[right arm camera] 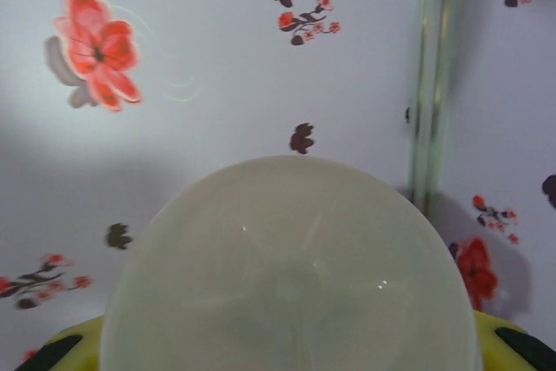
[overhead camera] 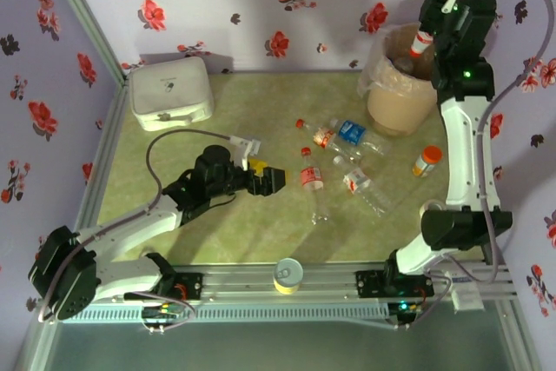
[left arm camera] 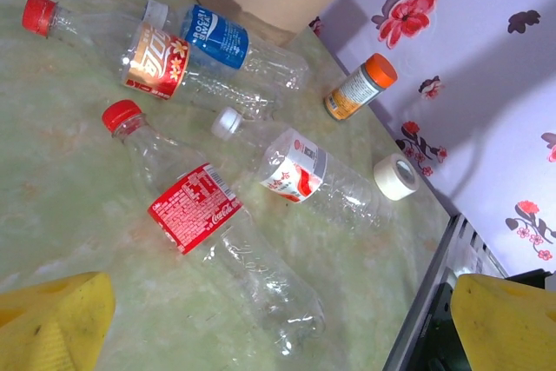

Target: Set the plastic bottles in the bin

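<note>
**Left arm** [overhead camera: 130, 236]: white moulded links between rounded black joint housings. Black base bolted onto the silver rail [overhead camera: 287, 288], with thin coloured wires at its foot. A grey cable loops off the link farthest from the rail into a white plug. Jaws faced with yellow pads [left arm camera: 52, 319], speckled with dark scuffs.

**Right arm** [overhead camera: 460, 145]: same white links and black housings. One green light on the black housing far from the rail, a second at the base on the rail. A long grey cable runs along its outer side. Jaws yellow with black insets.
</note>
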Action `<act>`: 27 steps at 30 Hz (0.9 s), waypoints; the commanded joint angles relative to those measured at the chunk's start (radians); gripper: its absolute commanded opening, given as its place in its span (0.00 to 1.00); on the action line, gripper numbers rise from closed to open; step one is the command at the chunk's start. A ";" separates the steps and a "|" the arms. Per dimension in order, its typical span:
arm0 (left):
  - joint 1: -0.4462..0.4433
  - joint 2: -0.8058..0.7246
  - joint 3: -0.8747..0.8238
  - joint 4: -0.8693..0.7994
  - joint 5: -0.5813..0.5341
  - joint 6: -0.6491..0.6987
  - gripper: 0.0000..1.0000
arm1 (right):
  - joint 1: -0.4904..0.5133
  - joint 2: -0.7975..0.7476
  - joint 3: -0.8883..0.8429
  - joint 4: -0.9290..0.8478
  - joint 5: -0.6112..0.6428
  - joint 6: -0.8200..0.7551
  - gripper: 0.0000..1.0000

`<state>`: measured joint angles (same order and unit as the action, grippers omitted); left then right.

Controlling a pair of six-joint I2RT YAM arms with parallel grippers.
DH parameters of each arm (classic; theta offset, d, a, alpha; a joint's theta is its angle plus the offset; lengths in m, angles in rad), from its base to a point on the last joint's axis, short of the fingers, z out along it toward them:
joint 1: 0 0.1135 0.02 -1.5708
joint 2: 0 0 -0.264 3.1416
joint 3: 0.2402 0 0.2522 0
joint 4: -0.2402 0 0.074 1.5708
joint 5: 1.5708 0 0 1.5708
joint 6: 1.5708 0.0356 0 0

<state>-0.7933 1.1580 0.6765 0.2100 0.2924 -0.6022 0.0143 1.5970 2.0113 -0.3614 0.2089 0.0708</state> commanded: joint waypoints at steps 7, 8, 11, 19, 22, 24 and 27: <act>0.007 -0.050 -0.003 -0.002 0.007 -0.031 0.99 | -0.002 0.117 -0.042 0.165 0.032 -0.070 0.28; 0.007 -0.059 -0.004 -0.016 0.003 -0.029 0.99 | -0.002 0.127 -0.051 0.171 0.030 -0.060 0.28; 0.007 -0.078 -0.012 -0.043 -0.013 -0.027 0.99 | -0.001 0.163 -0.071 0.175 0.010 -0.042 0.28; 0.007 -0.081 -0.017 -0.026 -0.022 -0.047 0.99 | -0.003 0.267 -0.074 0.095 -0.061 0.023 0.33; 0.008 -0.082 -0.014 -0.024 -0.022 -0.044 0.99 | -0.002 0.292 -0.091 0.075 -0.061 0.042 0.34; 0.007 -0.083 -0.015 -0.024 -0.022 -0.043 0.99 | -0.002 0.304 -0.111 0.069 -0.061 0.047 0.35; 0.007 -0.089 -0.022 -0.024 -0.022 -0.045 0.99 | -0.004 0.319 -0.154 0.072 -0.046 0.054 0.35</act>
<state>-0.7918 1.0866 0.6697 0.1818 0.2806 -0.6346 0.0132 1.8534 1.9224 -0.1719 0.1722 0.0887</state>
